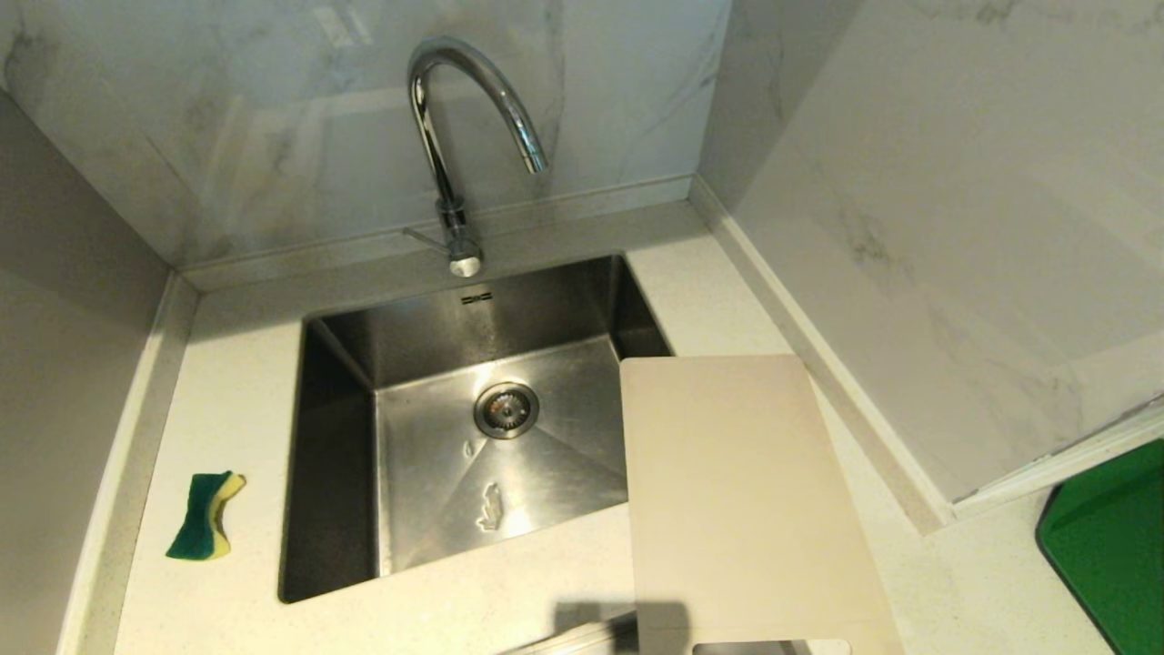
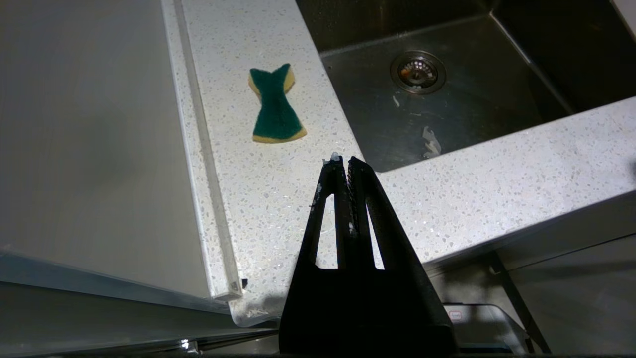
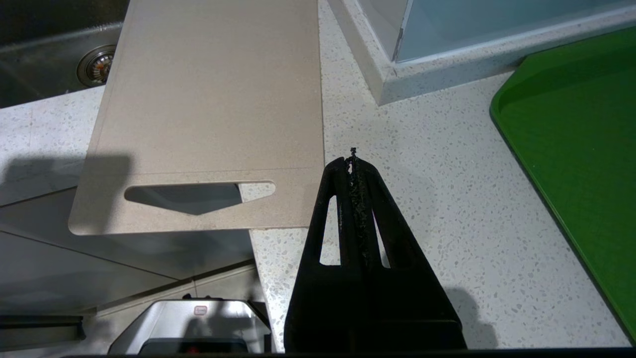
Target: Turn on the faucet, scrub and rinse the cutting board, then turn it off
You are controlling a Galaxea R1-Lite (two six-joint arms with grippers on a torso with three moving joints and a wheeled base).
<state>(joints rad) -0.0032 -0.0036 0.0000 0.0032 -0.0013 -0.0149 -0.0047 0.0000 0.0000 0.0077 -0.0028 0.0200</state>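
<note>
The chrome gooseneck faucet (image 1: 455,136) stands behind the steel sink (image 1: 346,437), its thin lever (image 1: 423,238) sticking out to the left; no water runs. The cream cutting board (image 1: 737,500) (image 3: 208,99) lies on the counter right of the sink, one corner over the basin, its slot handle (image 3: 198,191) hanging past the counter's front edge. My left gripper (image 2: 346,161) is shut and empty over the counter's front, short of the sponge. Just right of the board's handle end, my right gripper (image 3: 353,161) hangs shut and empty. Neither arm shows in the head view.
A green and yellow sponge (image 1: 205,514) (image 2: 276,104) lies on the counter left of the sink. A bright green tray (image 1: 1109,546) (image 3: 576,129) sits at the far right. Marble walls close in behind and on the right; a panel stands at the left.
</note>
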